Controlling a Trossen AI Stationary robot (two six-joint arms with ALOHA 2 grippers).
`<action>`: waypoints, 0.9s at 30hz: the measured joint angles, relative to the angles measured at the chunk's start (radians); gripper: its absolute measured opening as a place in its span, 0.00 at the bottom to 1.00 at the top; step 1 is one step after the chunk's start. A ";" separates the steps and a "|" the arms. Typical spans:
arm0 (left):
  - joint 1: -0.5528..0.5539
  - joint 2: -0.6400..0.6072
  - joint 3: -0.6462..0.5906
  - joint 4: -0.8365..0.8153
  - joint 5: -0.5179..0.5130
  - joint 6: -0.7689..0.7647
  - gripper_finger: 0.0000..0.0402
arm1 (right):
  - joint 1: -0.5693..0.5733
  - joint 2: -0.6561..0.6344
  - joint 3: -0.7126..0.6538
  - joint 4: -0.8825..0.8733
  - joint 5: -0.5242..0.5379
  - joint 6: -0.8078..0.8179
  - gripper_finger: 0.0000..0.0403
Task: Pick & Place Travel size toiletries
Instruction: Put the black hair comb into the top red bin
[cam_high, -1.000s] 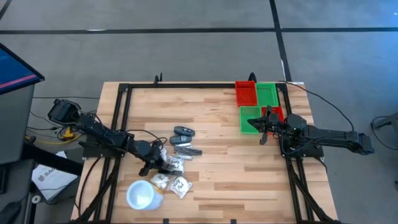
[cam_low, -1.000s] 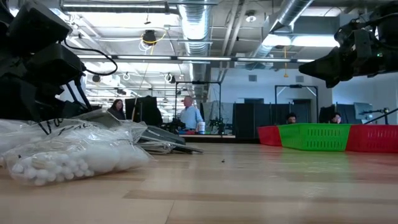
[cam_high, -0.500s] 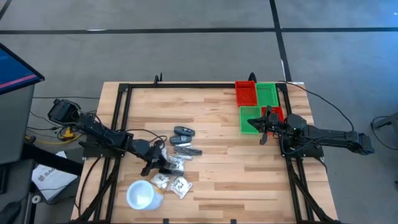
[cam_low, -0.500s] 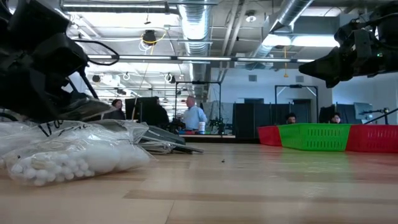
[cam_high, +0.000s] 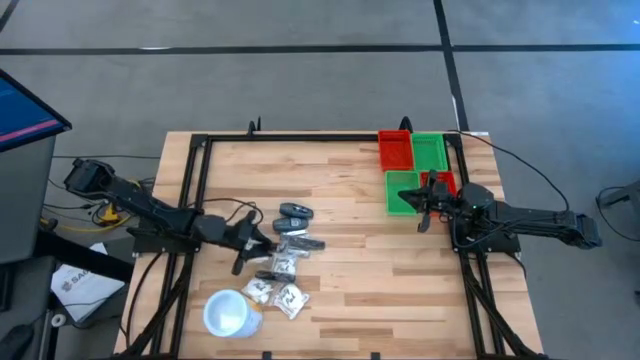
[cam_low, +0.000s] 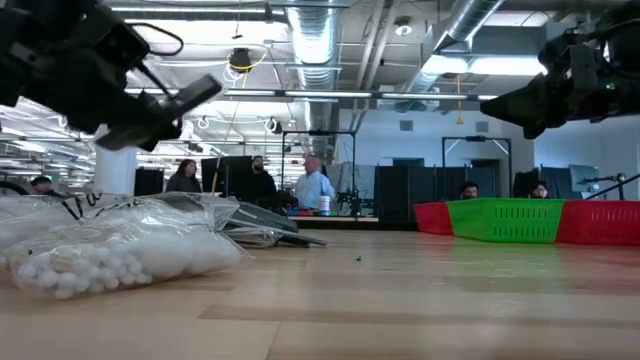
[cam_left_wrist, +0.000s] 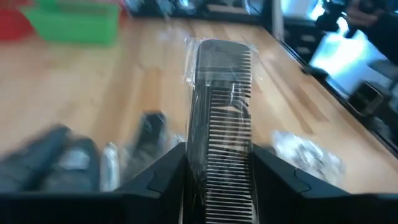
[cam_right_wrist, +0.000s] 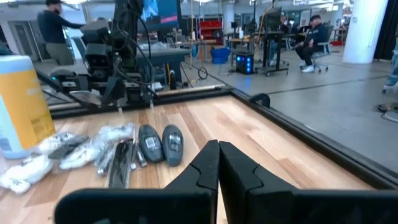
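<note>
Since the earlier frame our left pincer (cam_high: 243, 250) has lifted clear of the pile at lower left, pinching a black plastic-wrapped comb (cam_left_wrist: 221, 118). Next we carry it to the green plastic bins (cam_high: 404, 192) at upper right, where the right pincer (cam_high: 422, 205), pressed together, waits.

You're looking at two dark, slim jointed arms, each trailing black cable. The left tool (cam_left_wrist: 217, 180) ends in broad matte-black wedge fingers; the right tool (cam_right_wrist: 217, 163) has smooth, tapered black fingers.
</note>
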 joint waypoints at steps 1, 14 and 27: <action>0.000 -0.013 0.000 0.005 -0.022 0.020 0.35 | 0.000 0.000 0.000 0.011 0.000 0.000 0.00; 0.091 -0.049 0.000 0.209 -0.123 0.116 0.34 | 0.000 0.000 0.000 0.160 -0.001 0.030 0.00; 0.215 0.059 0.120 0.246 -0.106 0.166 0.35 | 0.000 0.228 0.034 0.402 -0.004 0.044 0.00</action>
